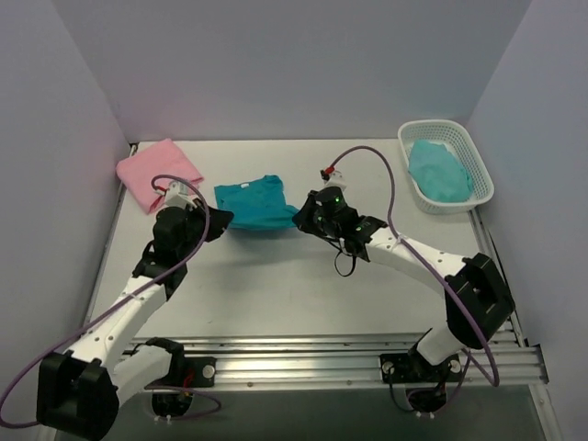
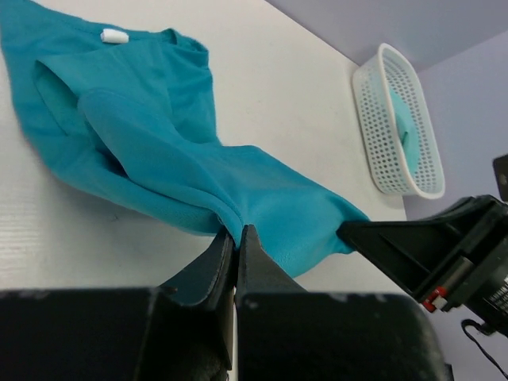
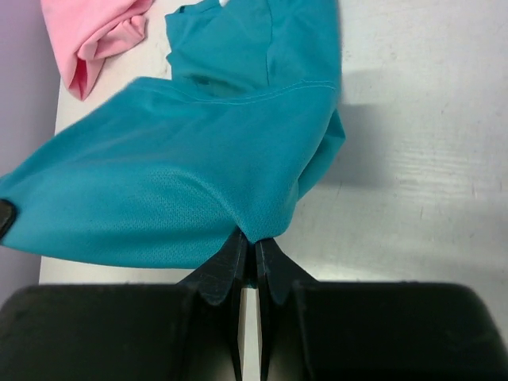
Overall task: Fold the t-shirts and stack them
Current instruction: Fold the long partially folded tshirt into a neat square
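Observation:
The teal t-shirt (image 1: 253,204) lies part-folded at the table's middle, its near edge lifted between my two grippers. In the top view my left gripper (image 1: 219,223) is shut on the shirt's near left corner. The left wrist view shows that gripper (image 2: 236,232) pinching a fold of the teal t-shirt (image 2: 159,135). My right gripper (image 1: 299,219) is shut on the near right corner. Its own wrist view shows it (image 3: 255,242) nipping the hem of the teal t-shirt (image 3: 159,182). The pink t-shirt (image 1: 158,172) lies folded at the back left, and its edge (image 3: 95,32) also shows in the right wrist view.
A white mesh basket (image 1: 478,170) stands at the back right with a light teal cloth (image 1: 439,170) in it, and the basket (image 2: 397,119) shows in the left wrist view too. Walls close in the table on three sides. Metal rails run along the near edge.

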`<control>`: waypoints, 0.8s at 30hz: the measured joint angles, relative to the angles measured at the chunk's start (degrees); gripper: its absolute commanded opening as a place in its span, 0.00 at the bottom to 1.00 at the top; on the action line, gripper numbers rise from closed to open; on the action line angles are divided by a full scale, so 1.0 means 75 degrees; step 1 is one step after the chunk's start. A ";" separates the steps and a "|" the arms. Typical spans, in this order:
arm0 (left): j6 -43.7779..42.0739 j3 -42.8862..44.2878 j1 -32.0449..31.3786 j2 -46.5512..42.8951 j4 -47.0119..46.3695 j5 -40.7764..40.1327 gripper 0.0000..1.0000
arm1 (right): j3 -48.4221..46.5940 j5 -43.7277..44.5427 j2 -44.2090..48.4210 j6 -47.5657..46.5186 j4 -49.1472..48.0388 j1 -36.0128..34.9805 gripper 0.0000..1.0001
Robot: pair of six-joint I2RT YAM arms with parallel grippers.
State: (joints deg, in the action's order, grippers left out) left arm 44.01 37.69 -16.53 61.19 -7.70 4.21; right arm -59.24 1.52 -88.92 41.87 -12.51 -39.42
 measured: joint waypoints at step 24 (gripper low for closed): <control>0.1894 -0.1320 -0.2028 -0.6024 0.5799 -0.0810 0.02 | 0.2661 0.0358 0.3448 0.1084 0.1320 -0.2291 0.00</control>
State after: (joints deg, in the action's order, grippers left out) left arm 58.22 27.79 -31.75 16.01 35.79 -1.87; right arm -39.29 4.21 -63.07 50.00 -2.61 -56.60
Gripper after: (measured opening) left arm 0.052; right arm 0.009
